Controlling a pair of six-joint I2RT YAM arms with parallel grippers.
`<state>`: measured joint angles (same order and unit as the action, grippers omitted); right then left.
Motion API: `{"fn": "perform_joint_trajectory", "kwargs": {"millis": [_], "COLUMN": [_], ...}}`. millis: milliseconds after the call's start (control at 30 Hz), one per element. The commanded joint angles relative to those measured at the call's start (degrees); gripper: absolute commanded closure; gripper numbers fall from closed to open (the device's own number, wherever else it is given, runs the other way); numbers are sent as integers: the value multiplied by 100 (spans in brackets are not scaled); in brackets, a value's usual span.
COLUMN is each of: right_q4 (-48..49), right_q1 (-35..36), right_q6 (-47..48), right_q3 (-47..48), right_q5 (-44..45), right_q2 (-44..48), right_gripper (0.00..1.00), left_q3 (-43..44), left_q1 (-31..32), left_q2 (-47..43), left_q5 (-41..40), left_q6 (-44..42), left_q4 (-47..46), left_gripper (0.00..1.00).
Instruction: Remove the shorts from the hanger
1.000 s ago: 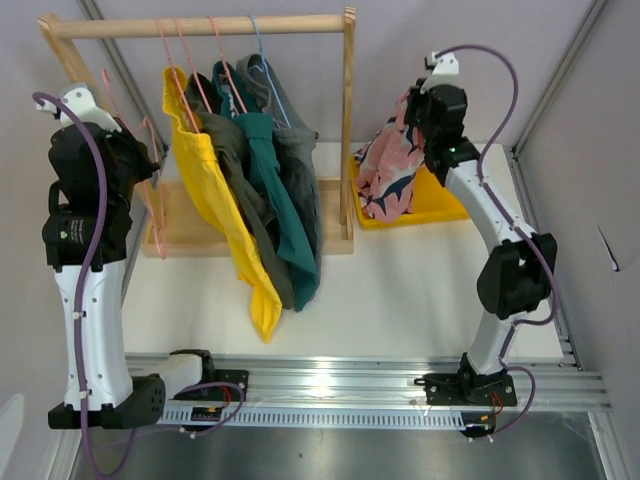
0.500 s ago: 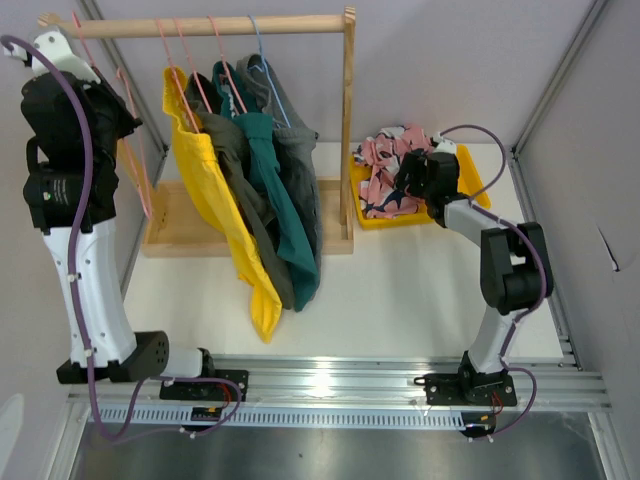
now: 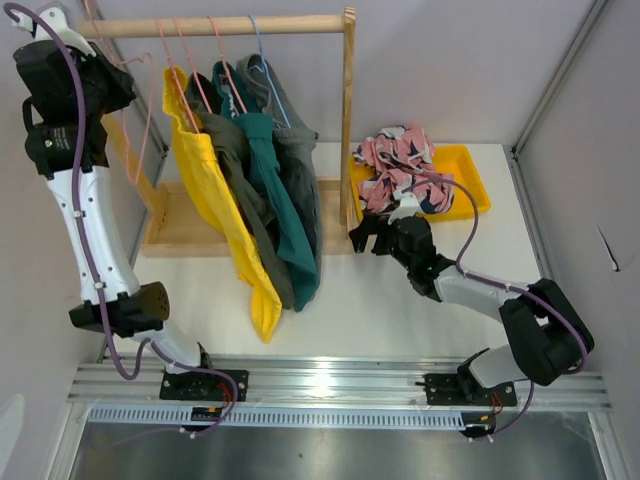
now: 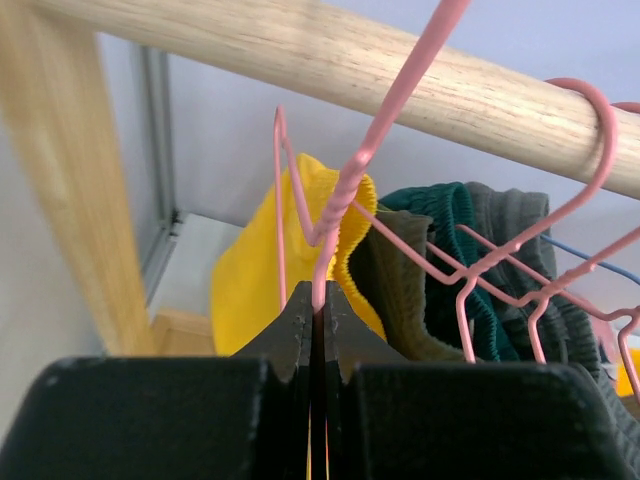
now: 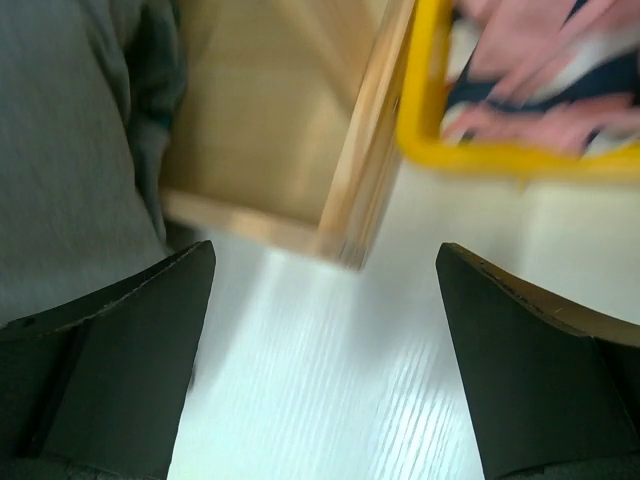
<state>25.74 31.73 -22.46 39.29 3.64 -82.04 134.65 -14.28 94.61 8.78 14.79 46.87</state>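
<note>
The pink patterned shorts (image 3: 398, 160) lie bunched in the yellow bin (image 3: 478, 195). On the wooden rail (image 3: 230, 25) hang yellow shorts (image 3: 215, 200), olive shorts (image 3: 238, 170), teal shorts (image 3: 275, 190) and grey shorts (image 3: 297, 160), each on its own hanger. High at the rail's left end, my left gripper (image 4: 320, 295) is shut on the wire neck of an empty pink hanger (image 4: 350, 190), with the yellow shorts (image 4: 250, 270) just beyond it. My right gripper (image 5: 325, 255) is open and empty, low over the table by the rack's base corner (image 5: 350, 220), with the grey shorts (image 5: 70, 150) to its left.
The wooden rack's right post (image 3: 348, 120) stands between the hanging shorts and the bin. Its base tray (image 3: 185, 235) lies under the clothes. The bin's rim (image 5: 480, 155) is close ahead of the right gripper. Grey walls close in on three sides.
The right gripper opened, left the pink shorts in the bin, then swung down and left to the rack's base. The left arm rose toward the rail with the empty hanger.
</note>
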Motion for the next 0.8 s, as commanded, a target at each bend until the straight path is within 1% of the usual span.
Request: {"fn": "perform_joint_trajectory", "kwargs": {"millis": [0,67,200,300,433,567,767], "right_q4": [738,836,950,959,1065,1118,1205], "right_q1": [255,290,334,369,387,484,589], "right_q6": [-118,-215,-233,-154,-119,-13,66], "right_q3": [-420,-492,-589,-589,-589,-580,-642], "right_q5": [50,-91,-188,-206,-302,-302,-302], "right_q2": [-13,-93,-225,-207,-339,-365,-365], "right_gripper": [0,1,1,1,1,1,1], "left_q3": [307,325,334,308,-7,-290,-474], "left_q1": [-92,-92,-101,-101,-101,-110,-171], "left_q2": [136,206,365,436,366,234,120], "left_q5": [1071,1083,846,494,38,-148,-332], "left_q6": [148,174,121,86,-11,-28,-20], "left_q4": [-634,-653,-530,-276,-117,-82,24], "left_gripper": [100,100,100,100,100,100,100]}}
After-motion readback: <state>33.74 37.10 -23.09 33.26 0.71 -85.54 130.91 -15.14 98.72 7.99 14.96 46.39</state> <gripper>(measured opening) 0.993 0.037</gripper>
